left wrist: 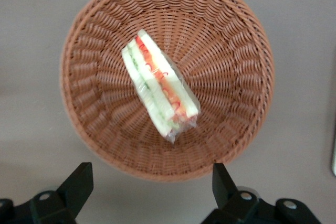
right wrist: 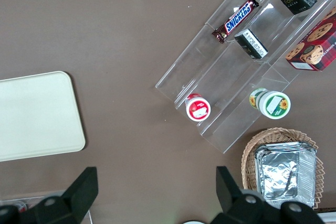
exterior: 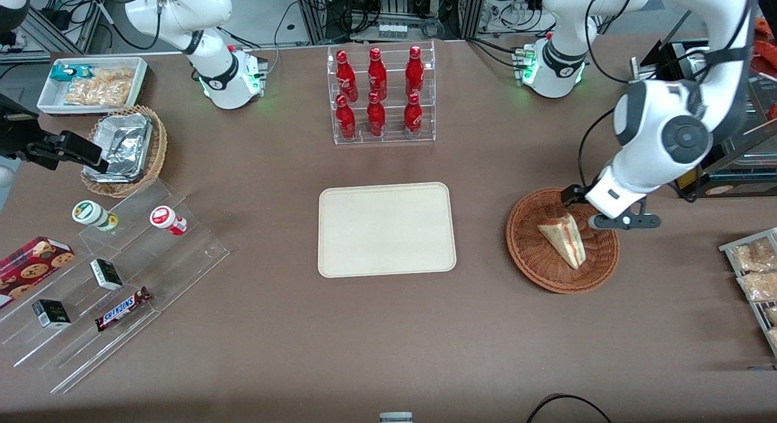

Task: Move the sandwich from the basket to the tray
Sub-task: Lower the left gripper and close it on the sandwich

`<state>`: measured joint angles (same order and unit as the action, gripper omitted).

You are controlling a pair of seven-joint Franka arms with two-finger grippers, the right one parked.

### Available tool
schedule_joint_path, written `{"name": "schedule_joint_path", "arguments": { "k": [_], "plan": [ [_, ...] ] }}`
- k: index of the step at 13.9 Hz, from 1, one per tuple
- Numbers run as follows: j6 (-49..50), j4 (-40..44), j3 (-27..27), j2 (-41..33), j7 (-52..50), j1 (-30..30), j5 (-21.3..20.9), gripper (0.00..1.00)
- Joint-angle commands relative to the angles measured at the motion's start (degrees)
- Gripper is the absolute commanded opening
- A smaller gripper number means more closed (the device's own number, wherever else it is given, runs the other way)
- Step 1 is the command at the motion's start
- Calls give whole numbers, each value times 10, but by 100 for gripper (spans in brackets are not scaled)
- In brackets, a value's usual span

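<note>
The sandwich (exterior: 564, 238) (left wrist: 160, 90), a wrapped white-bread wedge with red and green filling, lies in the round reddish-brown basket (exterior: 528, 259) (left wrist: 231, 51) toward the working arm's end of the table. My left gripper (exterior: 601, 209) (left wrist: 149, 182) hovers above the basket's rim, open wide, with nothing between its fingers (left wrist: 79, 182). It is clear of the sandwich. The cream tray (exterior: 386, 229) (right wrist: 37, 114) lies flat at mid-table beside the basket, with nothing on it.
A clear rack of red bottles (exterior: 381, 95) stands farther from the front camera than the tray. Toward the parked arm's end are a stepped acrylic shelf of snacks (exterior: 109, 271), a tan basket with foil container (exterior: 124, 147) and a white bin (exterior: 91, 83). Snack packets (exterior: 756, 271) lie at the working arm's end.
</note>
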<state>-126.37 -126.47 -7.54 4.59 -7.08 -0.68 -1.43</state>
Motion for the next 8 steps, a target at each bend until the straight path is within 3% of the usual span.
{"name": "schedule_joint_path", "arguments": {
  "k": [1, 8],
  "plan": [
    [-32, -19, 1, 17, -24, -5, -10, 100],
    [-87, -11, 1, 46, -355, -9, -9, 100]
  ]
}}
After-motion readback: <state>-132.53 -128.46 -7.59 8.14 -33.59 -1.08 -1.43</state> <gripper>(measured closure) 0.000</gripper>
